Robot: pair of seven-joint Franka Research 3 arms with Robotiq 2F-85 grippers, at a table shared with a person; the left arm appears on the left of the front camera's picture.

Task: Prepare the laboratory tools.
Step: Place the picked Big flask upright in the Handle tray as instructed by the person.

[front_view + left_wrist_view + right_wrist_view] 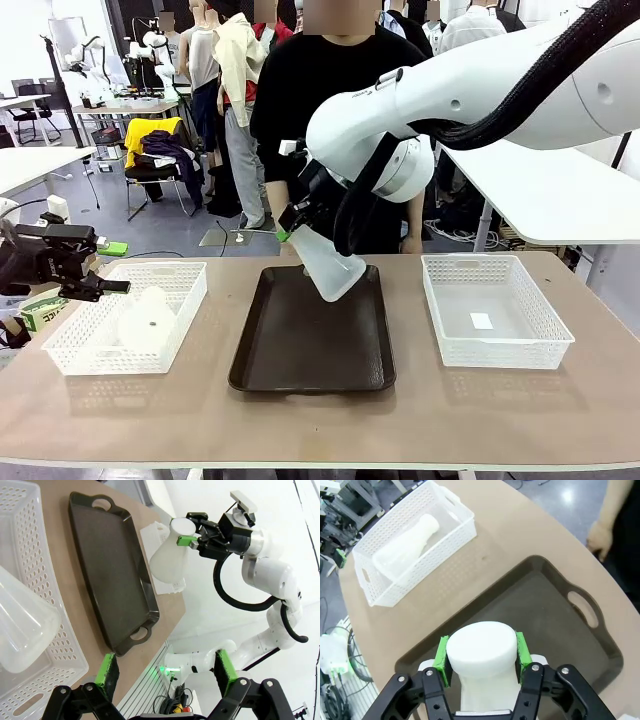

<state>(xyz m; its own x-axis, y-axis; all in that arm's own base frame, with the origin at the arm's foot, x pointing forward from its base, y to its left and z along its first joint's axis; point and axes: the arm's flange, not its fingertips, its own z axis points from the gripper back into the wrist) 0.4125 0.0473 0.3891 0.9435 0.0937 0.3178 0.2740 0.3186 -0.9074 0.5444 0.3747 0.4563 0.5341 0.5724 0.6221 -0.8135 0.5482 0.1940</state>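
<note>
In the middle of the front view, the right gripper (292, 225) is clenched on the neck of one frosted flask (332, 265). It holds the flask in the air, tilted, with its wide base lowest and above the far part of the dark tray (310, 350). In the right wrist view, the green pads (441, 653) press on both sides of the neck just below the round rim. The second flask (148, 322) lies on its side in the white mesh basket (110, 355) at the lower left of the front view, to the left of the tray. In the left wrist view, the left gripper (166, 672) is spread wide with nothing between its pads, and it sits off the basket's outer side. Another mesh basket (500, 350) stands to the right of the tray. A person's hand (596, 539) shows at the upper right of the right wrist view, beyond the table edge.
</note>
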